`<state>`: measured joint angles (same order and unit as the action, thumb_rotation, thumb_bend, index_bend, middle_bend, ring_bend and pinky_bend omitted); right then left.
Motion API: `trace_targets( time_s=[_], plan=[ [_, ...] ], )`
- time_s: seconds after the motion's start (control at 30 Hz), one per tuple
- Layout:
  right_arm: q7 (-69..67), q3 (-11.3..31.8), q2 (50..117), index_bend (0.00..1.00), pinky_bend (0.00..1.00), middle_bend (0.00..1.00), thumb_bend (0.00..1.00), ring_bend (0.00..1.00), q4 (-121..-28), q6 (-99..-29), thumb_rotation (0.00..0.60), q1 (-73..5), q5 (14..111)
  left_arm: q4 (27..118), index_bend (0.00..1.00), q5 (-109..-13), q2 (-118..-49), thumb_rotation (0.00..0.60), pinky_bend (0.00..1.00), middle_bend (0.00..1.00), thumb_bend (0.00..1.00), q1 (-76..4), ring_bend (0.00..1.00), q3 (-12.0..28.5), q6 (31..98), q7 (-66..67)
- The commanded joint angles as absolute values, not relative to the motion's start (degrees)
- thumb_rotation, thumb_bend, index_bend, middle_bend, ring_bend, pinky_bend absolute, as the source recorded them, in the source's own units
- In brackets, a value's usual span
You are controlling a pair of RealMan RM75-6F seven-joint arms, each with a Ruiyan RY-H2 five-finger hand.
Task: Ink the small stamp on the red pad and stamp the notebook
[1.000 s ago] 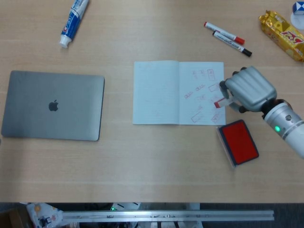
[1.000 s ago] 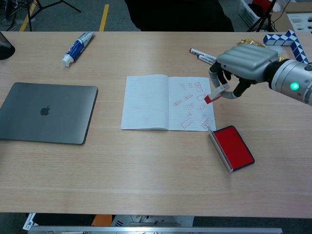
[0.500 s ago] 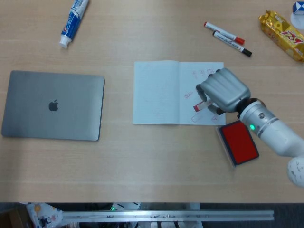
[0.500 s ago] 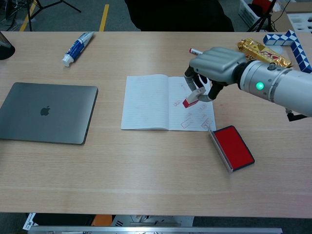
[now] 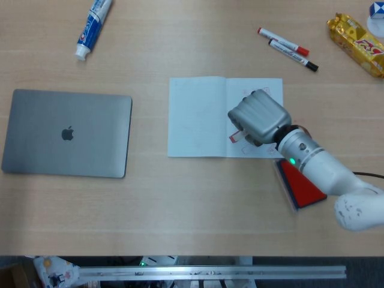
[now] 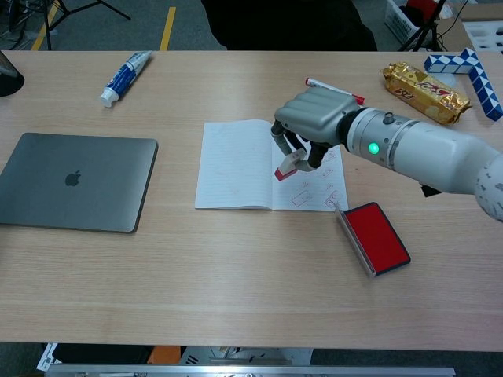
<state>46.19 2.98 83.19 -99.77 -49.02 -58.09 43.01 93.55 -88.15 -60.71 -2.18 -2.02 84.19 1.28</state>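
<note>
grey metal hand holding stamp over notebook

grey, smooth-shelled right hand (image 5: 257,117) grips the small white stamp with a red base (image 6: 286,167) between its curled fingers. the stamp is tilted above the right page of the open white paper notebook (image 5: 198,123), near the centre fold. that page carries faint red rectangular imprints; the left page is lined and unmarked. the rectangular red ink pad with its lid open (image 6: 376,237) lies flat just beside the notebook's lower right corner.

the surface is a light wood-grain laminate table (image 5: 180,198). a closed matte grey aluminium laptop (image 5: 67,132) lies well apart to the left. a blue-and-white toothpaste tube (image 5: 93,27), two white marker pens (image 5: 288,49) and a glossy yellow snack packet (image 5: 356,36) lie along the far side. dark floor with a yellow line (image 6: 167,25) shows beyond the table.
</note>
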Motion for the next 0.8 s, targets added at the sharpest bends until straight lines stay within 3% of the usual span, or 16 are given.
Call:
trace_targets(
  time_s=[0.03, 0.8],
  plan=[
    [47.3, 2.9, 84.5, 0.79, 0.47, 0.64, 0.54, 0.49, -98.8, -49.4, 0.600, -59.3, 42.0, 93.6, 0.15, -88.1, -60.6, 0.600, 0.23, 0.11, 0.24, -2.1, 0.25, -2.0, 84.3, 1.3],
    [54.0, 1.2, 92.6, 0.81, 0.47, 0.65, 0.54, 0.49, -92.9, -50.8, 0.600, -67.0, 34.7, 92.8, 0.15, -87.1, -60.8, 0.600, 0.23, 0.11, 0.24, -1.8, 0.25, -2.0, 83.6, 0.7]
  ],
)
